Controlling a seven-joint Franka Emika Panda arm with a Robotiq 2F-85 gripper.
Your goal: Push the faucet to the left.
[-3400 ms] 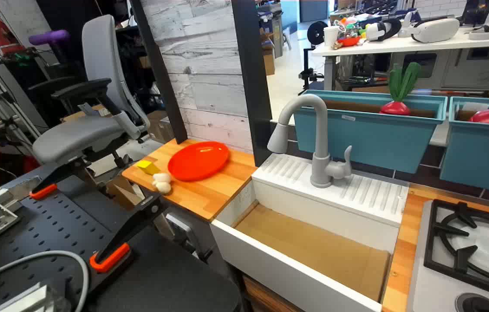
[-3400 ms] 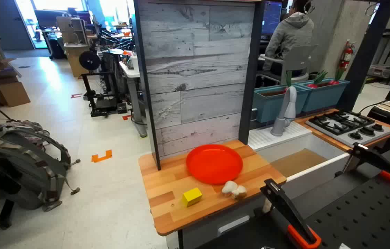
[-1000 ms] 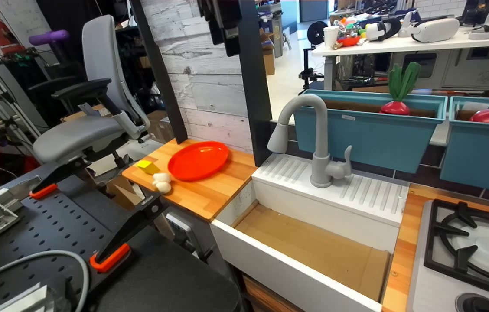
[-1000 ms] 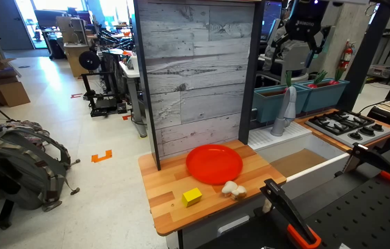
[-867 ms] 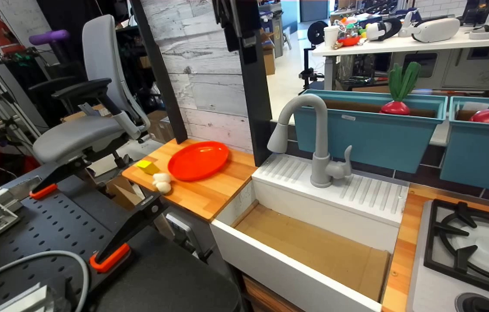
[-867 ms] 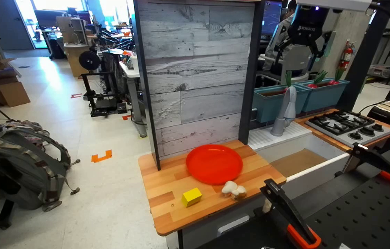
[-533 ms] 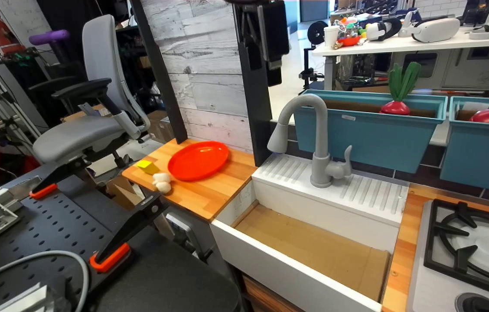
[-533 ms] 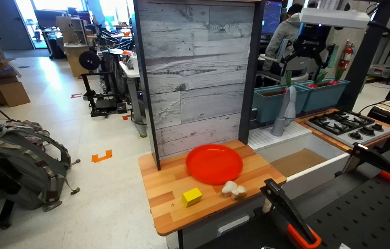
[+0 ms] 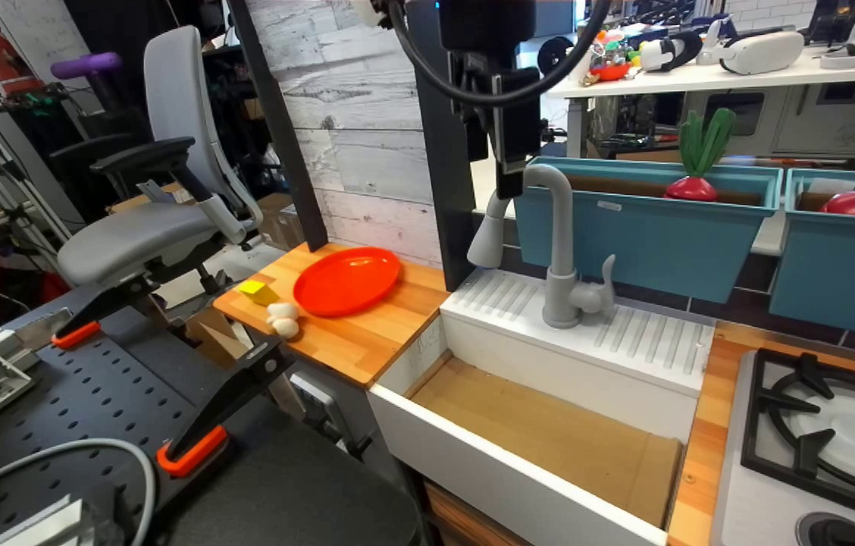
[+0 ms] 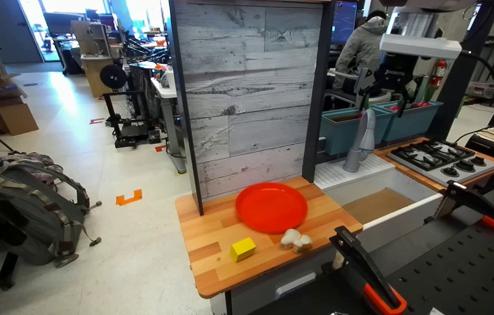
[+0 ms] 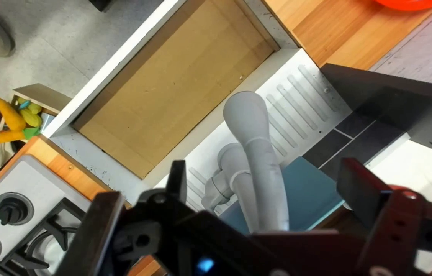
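Note:
The grey gooseneck faucet (image 9: 562, 227) stands upright on the white ribbed ledge behind the sink, its spout reaching over toward the sink; it also shows in an exterior view (image 10: 353, 159). In the wrist view, its spout (image 11: 246, 115) points toward the cardboard-lined basin, with the side lever (image 11: 216, 191) at the base. My gripper (image 9: 494, 168) is open and empty at the height of the arch, pointing down; one finger hides part of the neck. It also shows in an exterior view (image 10: 382, 107). In the wrist view, the neck appears between the fingers (image 11: 263, 168); contact cannot be told.
Teal planters (image 9: 640, 243) with red vegetables stand behind the faucet. A dark post (image 9: 443, 152) and wood-look panel (image 9: 367, 98) rise beside the sink (image 9: 503, 481). A stove (image 10: 444, 159) lies on the opposite side. A red plate (image 10: 271, 208), yellow block (image 10: 243, 250) and mushrooms (image 10: 296, 240) sit on the wooden counter.
My gripper has come into view from above and moved down to the faucet's arch, rightward in an exterior view. It stays open. The faucet has not visibly moved.

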